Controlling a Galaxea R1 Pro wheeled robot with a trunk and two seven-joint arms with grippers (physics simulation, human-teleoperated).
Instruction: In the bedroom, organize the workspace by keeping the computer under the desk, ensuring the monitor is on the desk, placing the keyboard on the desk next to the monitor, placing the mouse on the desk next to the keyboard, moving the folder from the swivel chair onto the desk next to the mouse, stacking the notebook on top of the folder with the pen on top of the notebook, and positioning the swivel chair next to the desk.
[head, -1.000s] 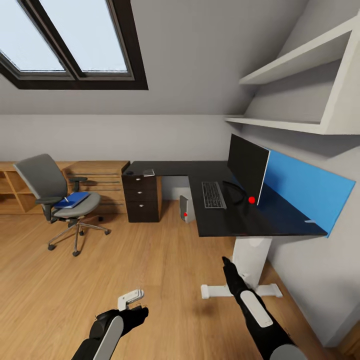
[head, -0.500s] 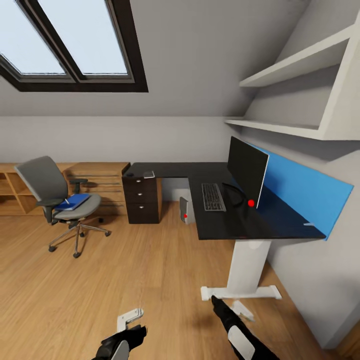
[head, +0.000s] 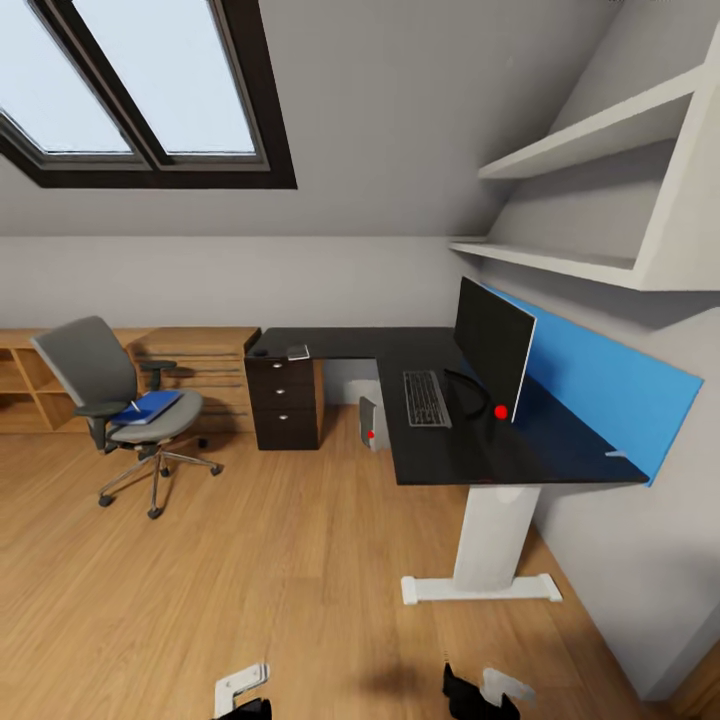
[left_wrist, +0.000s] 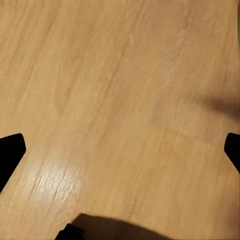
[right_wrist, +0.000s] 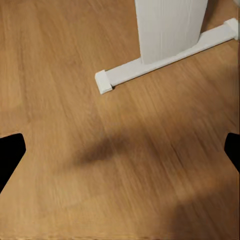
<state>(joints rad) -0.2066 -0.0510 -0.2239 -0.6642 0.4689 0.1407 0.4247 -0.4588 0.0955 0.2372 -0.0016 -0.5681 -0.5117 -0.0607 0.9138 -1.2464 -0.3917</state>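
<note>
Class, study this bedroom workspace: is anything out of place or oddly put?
Yes. The blue folder lies on the swivel chair seat, not the desk, and the chair stands well away from the desk. The monitor and keyboard sit tidily on the desk.

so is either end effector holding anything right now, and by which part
Nothing is held. In both wrist views the fingers of the left end effector and the right end effector stand wide apart over bare wood floor, with nothing between them.
</note>
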